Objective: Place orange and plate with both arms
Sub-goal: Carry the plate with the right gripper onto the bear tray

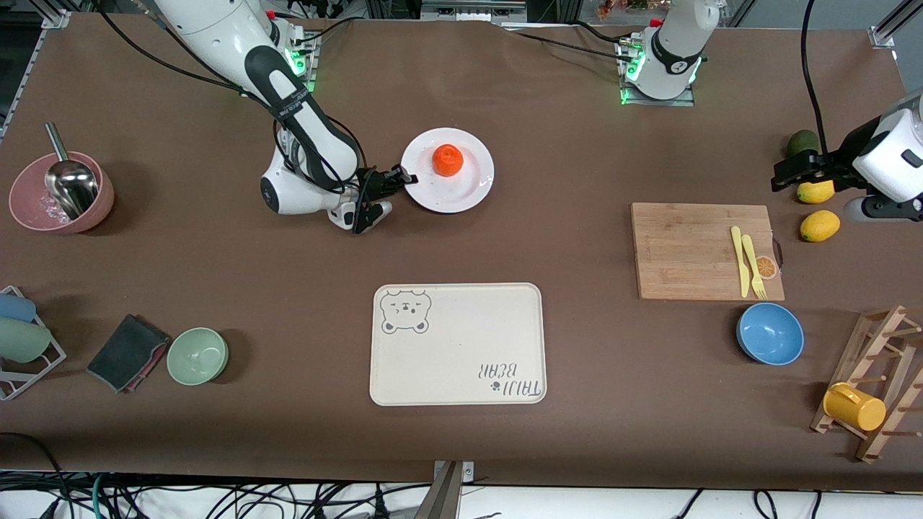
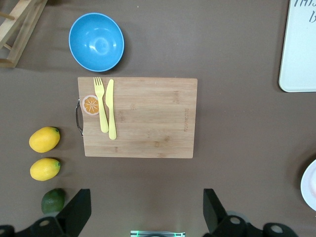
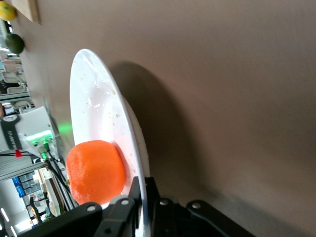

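The white plate (image 1: 461,193) lies toward the robots' side of the table's middle, with the orange (image 1: 448,159) on it. My right gripper (image 1: 404,180) is shut on the plate's rim at the edge toward the right arm's end. In the right wrist view the rim (image 3: 96,113) runs between the fingers of the right gripper (image 3: 143,197), and the orange (image 3: 95,170) sits just by them. My left gripper (image 1: 786,173) is open and empty over the lemons at the left arm's end. In the left wrist view this gripper (image 2: 146,210) hangs high over the table, with the wooden board in sight.
A cream bear-printed tray (image 1: 457,343) lies nearer the camera than the plate. A wooden board (image 1: 685,249) carries a yellow knife and fork. Near it are a blue bowl (image 1: 770,333), two lemons (image 1: 820,225), a green fruit (image 1: 802,143) and a rack with a yellow cup (image 1: 854,407). A pink bowl (image 1: 61,193) and a green bowl (image 1: 197,355) sit at the right arm's end.
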Available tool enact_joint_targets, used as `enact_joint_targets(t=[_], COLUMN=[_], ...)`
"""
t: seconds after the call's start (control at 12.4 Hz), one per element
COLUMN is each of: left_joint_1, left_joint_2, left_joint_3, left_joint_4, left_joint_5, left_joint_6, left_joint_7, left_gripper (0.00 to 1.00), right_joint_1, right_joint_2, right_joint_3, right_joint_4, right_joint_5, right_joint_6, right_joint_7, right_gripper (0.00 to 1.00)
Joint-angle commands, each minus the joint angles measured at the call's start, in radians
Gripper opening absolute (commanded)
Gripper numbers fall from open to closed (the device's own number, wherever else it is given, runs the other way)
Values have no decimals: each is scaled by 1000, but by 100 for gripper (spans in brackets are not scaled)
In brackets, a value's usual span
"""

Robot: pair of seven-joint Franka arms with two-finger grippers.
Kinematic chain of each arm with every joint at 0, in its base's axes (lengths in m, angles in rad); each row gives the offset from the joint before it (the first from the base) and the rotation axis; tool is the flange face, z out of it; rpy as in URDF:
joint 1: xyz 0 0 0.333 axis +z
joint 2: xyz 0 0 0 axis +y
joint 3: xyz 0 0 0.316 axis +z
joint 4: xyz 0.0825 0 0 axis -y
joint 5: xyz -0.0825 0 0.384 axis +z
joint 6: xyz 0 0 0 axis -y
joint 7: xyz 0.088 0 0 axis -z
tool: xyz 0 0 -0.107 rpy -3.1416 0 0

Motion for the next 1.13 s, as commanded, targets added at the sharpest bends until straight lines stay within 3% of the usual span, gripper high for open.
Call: enact_joint_targets(t=[0.0,0.16,0.48,1.05], left_joint_1=[1,2,3,1], left_joint_2=[-1,-1,-1,-1], left_joint_3=[-2,-2,-2,-3], left_joint_4=[13,11,11,14], left_joint_5=[5,4,4,4], left_joint_6=[-17,-20,-32,-32], left_joint_7=[25,22,22,24], left_gripper=[100,100,100,100], right_joint_1=[-22,-75,-138,-131], right_joint_2=[-24,-12,147,434], right_joint_3=[-30,-32,-32,-27], right_joint_4=[63,175,463,856], right_joint_5=[19,22,21,19], right_joint_6=[-70,-70,-79,-67], right_joint_7=[-10,13,118,362], right_gripper=[0,0,0,0])
